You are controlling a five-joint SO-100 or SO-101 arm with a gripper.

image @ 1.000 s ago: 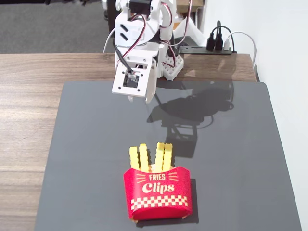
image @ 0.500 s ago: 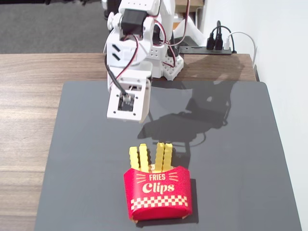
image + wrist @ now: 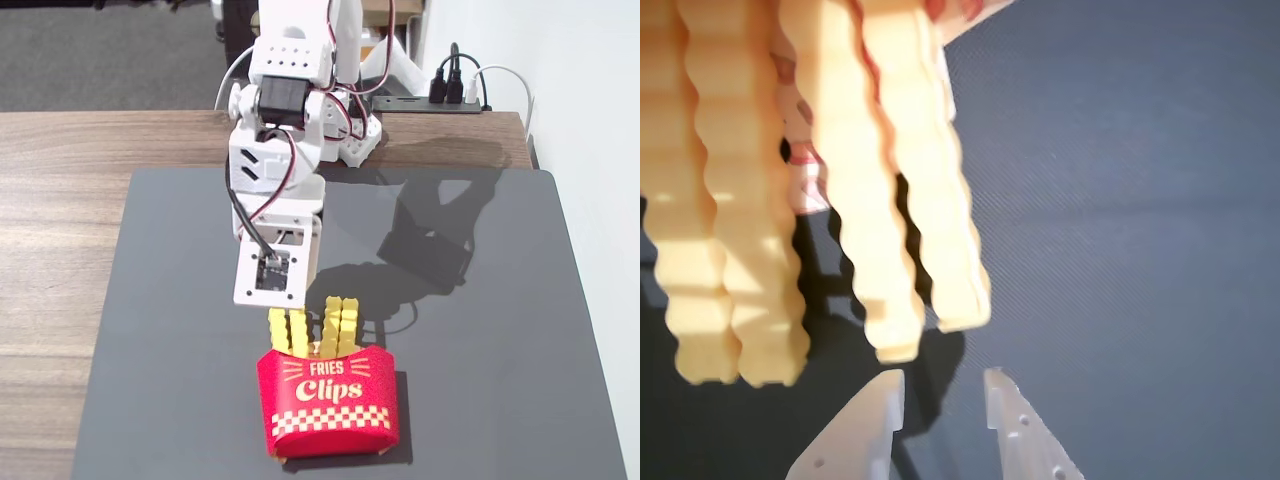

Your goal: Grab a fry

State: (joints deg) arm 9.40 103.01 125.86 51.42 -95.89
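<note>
Four yellow crinkle-cut fries lie flat in the red "Fries Clips" carton (image 3: 328,400) near the front of the mat: two at the left (image 3: 288,332) and two at the right (image 3: 341,324). My gripper (image 3: 272,296) hangs just behind and above the left pair, pointing down. In the wrist view the fries fill the upper left, and the nearest fry (image 3: 930,200) ends just ahead of my gripper (image 3: 943,385). Its white fingertips (image 3: 890,390) stand apart with nothing between them. Bits of the carton (image 3: 805,175) show between the fries.
The carton lies on a dark grey mat (image 3: 500,330) on a wooden table (image 3: 60,250). The arm's base (image 3: 350,140) is at the mat's far edge. A power strip with plugs (image 3: 450,95) lies at the back right, by the white wall.
</note>
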